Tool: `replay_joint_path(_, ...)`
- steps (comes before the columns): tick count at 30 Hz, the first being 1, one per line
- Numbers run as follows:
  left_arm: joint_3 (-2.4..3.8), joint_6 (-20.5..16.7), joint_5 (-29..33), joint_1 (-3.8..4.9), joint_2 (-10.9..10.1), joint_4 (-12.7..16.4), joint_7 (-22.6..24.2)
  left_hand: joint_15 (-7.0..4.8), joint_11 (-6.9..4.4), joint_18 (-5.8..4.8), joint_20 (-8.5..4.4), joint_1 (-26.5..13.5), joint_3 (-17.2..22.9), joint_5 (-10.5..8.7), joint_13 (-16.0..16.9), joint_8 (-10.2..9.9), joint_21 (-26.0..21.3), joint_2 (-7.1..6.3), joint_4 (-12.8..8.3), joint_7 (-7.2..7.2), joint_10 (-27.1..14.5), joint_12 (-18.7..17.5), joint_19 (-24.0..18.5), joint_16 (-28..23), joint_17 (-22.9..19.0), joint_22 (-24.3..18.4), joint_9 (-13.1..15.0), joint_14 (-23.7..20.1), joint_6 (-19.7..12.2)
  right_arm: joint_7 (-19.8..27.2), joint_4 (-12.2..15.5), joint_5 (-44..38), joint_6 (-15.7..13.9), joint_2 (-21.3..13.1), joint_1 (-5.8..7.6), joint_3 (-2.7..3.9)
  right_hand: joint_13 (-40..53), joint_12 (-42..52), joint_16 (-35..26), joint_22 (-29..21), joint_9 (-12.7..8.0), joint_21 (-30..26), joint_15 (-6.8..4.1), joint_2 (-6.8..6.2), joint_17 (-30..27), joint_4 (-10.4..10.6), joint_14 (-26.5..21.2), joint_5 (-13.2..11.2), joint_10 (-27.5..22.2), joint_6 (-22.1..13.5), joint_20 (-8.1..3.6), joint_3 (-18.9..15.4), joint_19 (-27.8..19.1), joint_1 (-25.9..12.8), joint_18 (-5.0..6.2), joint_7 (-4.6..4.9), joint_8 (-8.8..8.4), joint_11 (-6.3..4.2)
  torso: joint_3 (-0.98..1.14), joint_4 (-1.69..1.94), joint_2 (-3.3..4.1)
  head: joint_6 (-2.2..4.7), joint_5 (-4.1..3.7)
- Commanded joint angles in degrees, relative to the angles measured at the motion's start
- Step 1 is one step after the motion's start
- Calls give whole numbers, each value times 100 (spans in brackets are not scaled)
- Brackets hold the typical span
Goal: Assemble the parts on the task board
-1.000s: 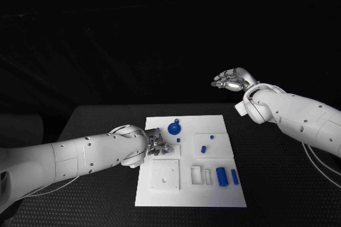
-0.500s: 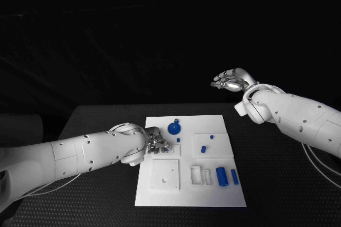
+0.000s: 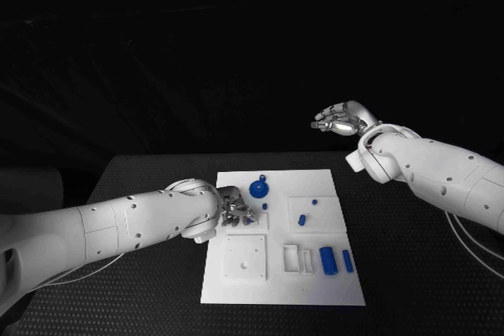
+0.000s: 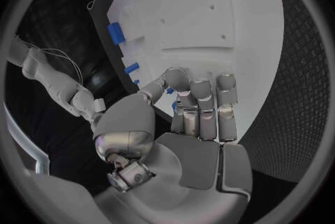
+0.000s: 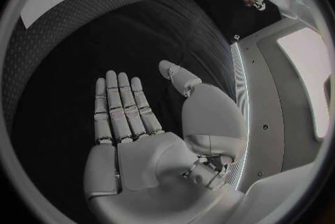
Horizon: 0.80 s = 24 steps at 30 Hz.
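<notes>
The white task board point(image 3: 315, 292) lies in the middle of the black table. My left hand point(image 3: 233, 210) hangs over its left edge beside a small raised square plate. Its fingers point(image 4: 201, 102) are curled in against the thumb, and a small blue part point(image 4: 173, 105) shows pinched between them. A round blue part with a tab point(image 3: 258, 188) lies toward the far end. Two small blue parts point(image 3: 301, 220) sit on the right-hand plate, and two blue cylinders point(image 3: 328, 260) lie near the right edge. My right hand point(image 3: 341, 120) is raised beyond the table's far right, its fingers point(image 5: 119, 104) straight, holding nothing.
A white square plate with holes point(image 3: 244, 259) and two narrow slotted blocks point(image 3: 289, 259) occupy the board's near half. Another small blue part point(image 3: 265, 205) lies just right of my left hand. Bare black table point(image 3: 420, 278) surrounds the board.
My left hand has crept a little toward the far end of the board, fingers still curled. The right arm has stayed where it was.
</notes>
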Motion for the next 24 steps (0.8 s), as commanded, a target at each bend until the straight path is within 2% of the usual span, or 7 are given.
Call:
replay_joint_path(1, 2, 328, 168, 8, 9, 8, 71, 17, -61, 88, -681, 111, 70, 27, -6, 1, 38, 108, -107, -170, -117, 36, -37, 40, -10, 113, 6, -28, 651, 15, -4, -28, 89, 8, -4, 1, -11, -25, -20, 6, -7, -27, 24, 26, -7, -7, -36, 26, 21, -36, -14, -37, -38, -19, 59, 116, 29, 1, -2, 5, -5, -10, 1)
replay_joint_path(7, 4, 473, 211, 8, 16, -30, 37, 29, -58, 86, -675, 152, 86, 43, -15, -13, 42, 120, -177, -168, -114, 39, -46, 48, -16, 114, 11, -32, 656, 17, -6, -28, 92, 9, -16, 1, -15, -27, -22, 7, -9, -30, 26, 27, -10, -7, -39, 26, 21, -36, -12, -39, -41, -18, 59, 116, 30, 1, -4, -2, -2, -11, 0)
replay_joint_path(13, 15, 604, 203, 41, 27, -101, -36, 43, -57, 81, -664, 174, 111, 203, -26, -30, 50, 130, -236, -167, -108, 49, -46, 66, -24, 113, 22, -31, 676, 17, -11, -28, 90, 11, -24, 1, -20, -27, -23, 7, -11, -33, 28, 29, -13, -8, -42, 26, 22, -36, -11, -41, -45, -18, 59, 116, 31, 1, 1, 2, 6, -18, 3)
replay_joint_path(24, 26, 1042, 134, 305, 86, -251, -223, 44, -59, 84, -661, 193, 127, 286, -32, -40, 60, 130, -289, -169, -104, 60, -41, 79, -32, 113, 35, -27, 688, 21, -20, -28, 92, 36, -36, 1, -29, -29, -28, 7, -14, -41, 32, 32, -19, -8, -52, 27, 23, -37, -7, -46, -54, -18, 59, 115, 32, 1, 1, -1, -2, -34, 16)
